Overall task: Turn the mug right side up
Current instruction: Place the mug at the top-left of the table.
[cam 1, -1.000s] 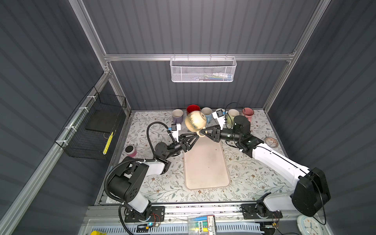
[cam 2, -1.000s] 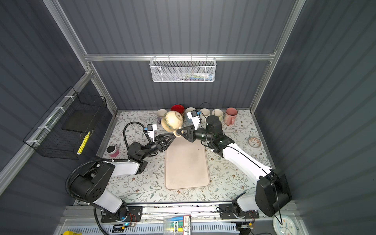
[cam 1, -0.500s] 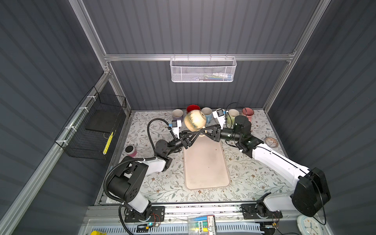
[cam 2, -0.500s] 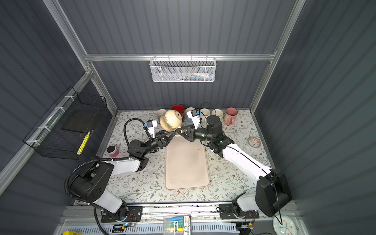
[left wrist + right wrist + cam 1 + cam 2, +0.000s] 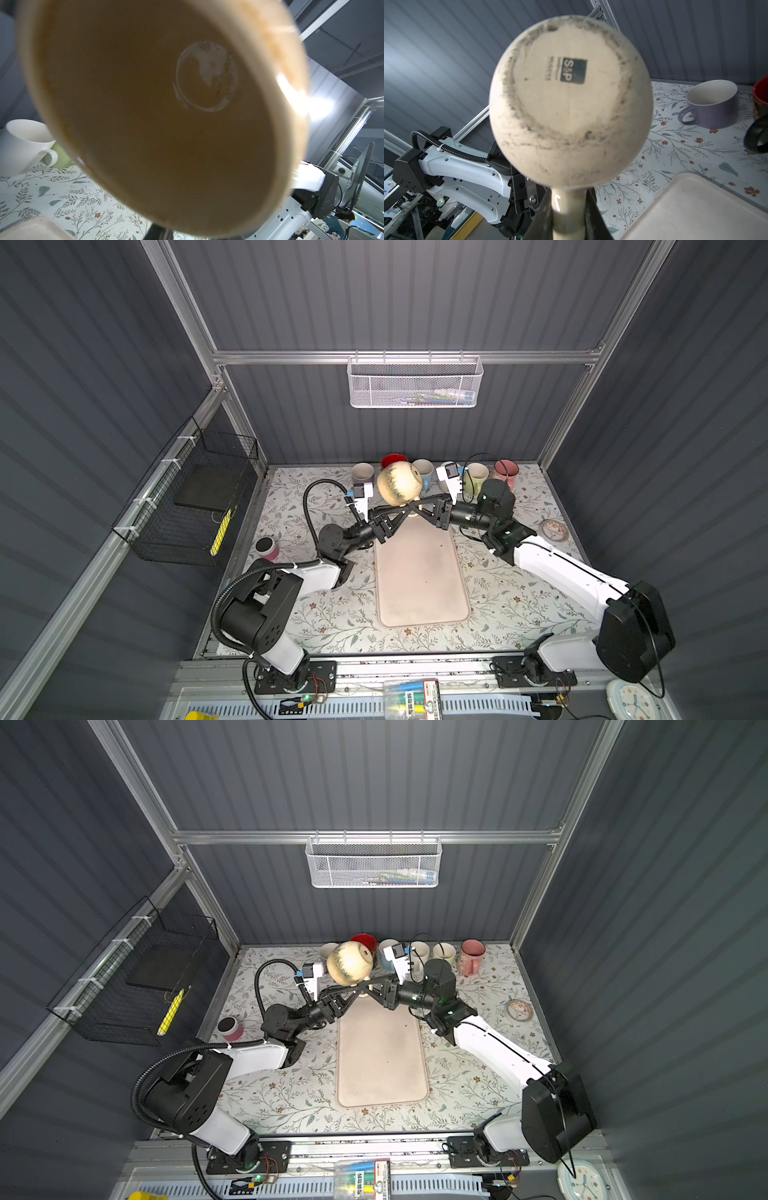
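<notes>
Above the meeting fingertips: the cream mug [image 5: 400,488] [image 5: 350,968] hangs in the air, clear of the table. Its round body sits just over the spot where the two grippers come together.
Mug's attitude: it is tipped on its side with the handle [image 5: 569,218] pointing down. The open mouth [image 5: 166,114] faces back along the left arm, and the stamped base [image 5: 571,108] faces back along the right arm.
Right gripper [image 5: 415,508] [image 5: 569,195]: pressed onto the handle from both sides. In the right wrist view the handle stands between the two dark fingers [image 5: 544,209].
Left gripper [image 5: 405,510]: it reaches in from the opposite side, with its tips just under the mug and right beside the right gripper's tips. From where I stand I cannot tell whether it is pinching the mug or only near it.
Below the grippers: the far end of the beige mat [image 5: 419,572], lying on the flowered table cover [image 5: 519,597].
Beyond the grippers: upright mugs in a row along the back wall, namely a purple mug [image 5: 362,472] [image 5: 712,104], a red mug [image 5: 392,459], a blue mug [image 5: 424,475], a white mug, a green mug [image 5: 476,479] and a pink mug [image 5: 506,472].
</notes>
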Robot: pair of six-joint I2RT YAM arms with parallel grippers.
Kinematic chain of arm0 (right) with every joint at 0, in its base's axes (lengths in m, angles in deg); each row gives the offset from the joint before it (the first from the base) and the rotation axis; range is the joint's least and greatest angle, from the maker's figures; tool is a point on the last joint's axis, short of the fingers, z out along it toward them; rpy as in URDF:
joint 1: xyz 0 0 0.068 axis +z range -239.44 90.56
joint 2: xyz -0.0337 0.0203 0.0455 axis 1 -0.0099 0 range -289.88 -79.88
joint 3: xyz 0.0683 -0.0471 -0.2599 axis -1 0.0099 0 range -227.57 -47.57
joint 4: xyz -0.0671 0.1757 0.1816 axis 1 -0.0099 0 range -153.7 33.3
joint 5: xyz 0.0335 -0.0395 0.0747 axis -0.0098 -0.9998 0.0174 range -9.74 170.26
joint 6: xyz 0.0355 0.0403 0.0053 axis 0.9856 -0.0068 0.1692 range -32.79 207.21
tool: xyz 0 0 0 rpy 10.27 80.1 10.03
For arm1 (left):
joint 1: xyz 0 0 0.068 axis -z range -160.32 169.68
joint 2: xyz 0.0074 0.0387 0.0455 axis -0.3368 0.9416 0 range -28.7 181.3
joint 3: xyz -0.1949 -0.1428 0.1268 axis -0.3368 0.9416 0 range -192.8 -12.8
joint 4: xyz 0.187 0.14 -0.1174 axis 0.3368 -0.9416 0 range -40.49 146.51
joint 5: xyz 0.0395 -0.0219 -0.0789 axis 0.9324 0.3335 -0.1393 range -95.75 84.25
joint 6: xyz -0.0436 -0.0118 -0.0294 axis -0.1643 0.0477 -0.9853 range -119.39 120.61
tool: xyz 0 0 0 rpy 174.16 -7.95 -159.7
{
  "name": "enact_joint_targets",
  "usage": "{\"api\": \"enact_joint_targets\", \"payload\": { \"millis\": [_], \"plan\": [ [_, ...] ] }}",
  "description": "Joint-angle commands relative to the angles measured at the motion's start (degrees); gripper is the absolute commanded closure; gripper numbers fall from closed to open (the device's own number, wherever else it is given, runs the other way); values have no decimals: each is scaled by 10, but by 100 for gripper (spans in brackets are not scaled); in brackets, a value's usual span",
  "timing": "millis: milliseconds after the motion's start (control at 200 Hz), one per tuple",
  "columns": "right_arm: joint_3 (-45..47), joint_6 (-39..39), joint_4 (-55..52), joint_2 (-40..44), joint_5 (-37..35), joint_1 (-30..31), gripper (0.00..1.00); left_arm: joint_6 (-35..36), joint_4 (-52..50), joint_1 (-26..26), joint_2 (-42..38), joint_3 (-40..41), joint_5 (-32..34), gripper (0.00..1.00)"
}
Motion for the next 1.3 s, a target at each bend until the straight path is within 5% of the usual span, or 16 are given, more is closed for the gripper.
{"api": "enact_joint_targets", "payload": {
  "millis": [0, 135, 285, 525, 625, 755, 1296],
  "plan": [
    [0, 6, 72, 0, 38, 14, 100, 7, 18, 5, -6, -18, -2, 73],
    [6, 13, 85, -9, 42, 16, 100, 5, 17, 8, -7, -24, -5, 78],
    [10, 15, 92, -13, 43, 16, 100, 7, 18, 11, -9, -25, -5, 100],
    [9, 15, 93, -23, 43, 16, 100, 22, 18, 15, -22, -12, 1, 100],
    [5, 10, 88, -27, 43, 16, 63, 44, 17, 16, -42, 8, 19, 100],
    [5, 3, 87, -28, 42, 15, 46, 58, 17, 16, -54, 27, 34, 100],
    [46, 18, 113, -3, 39, -28, 32, 107, -25, 3, -77, 76, 89, 100]
  ]
}}
